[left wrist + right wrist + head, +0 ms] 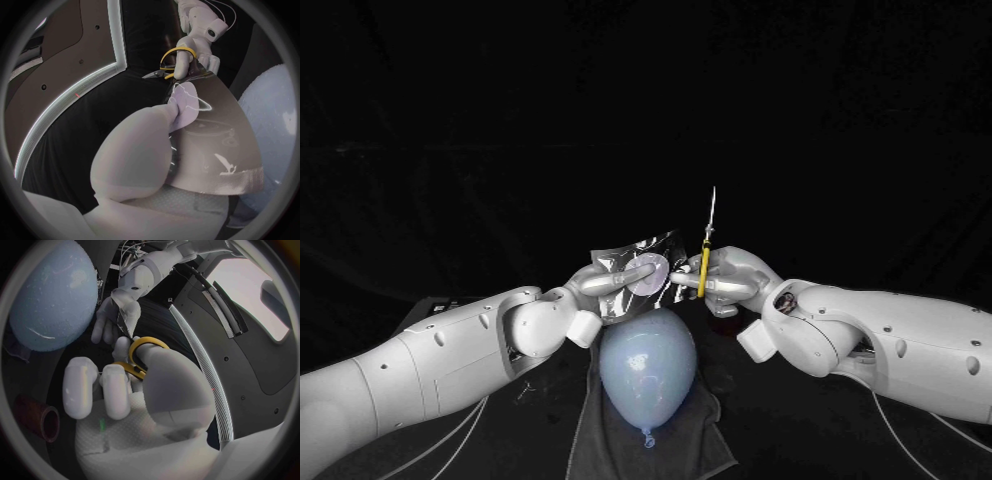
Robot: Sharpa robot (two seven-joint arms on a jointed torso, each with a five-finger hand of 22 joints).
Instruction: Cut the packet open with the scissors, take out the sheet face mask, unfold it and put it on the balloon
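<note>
The left hand (606, 285) grasps a shiny packet (639, 258) in its fingers, holding it up over the desk (776, 430). Just right of the packet, the scissors (705, 262) stand with blades pointing up, their yellow handles gripped by the fingers of the right hand (736, 282). Below both hands, a pale blue balloon (648, 365) lies on a dark cloth (610, 440).

Head camera looks down; close wrist cameras both face the scissors (704, 262).
</note>
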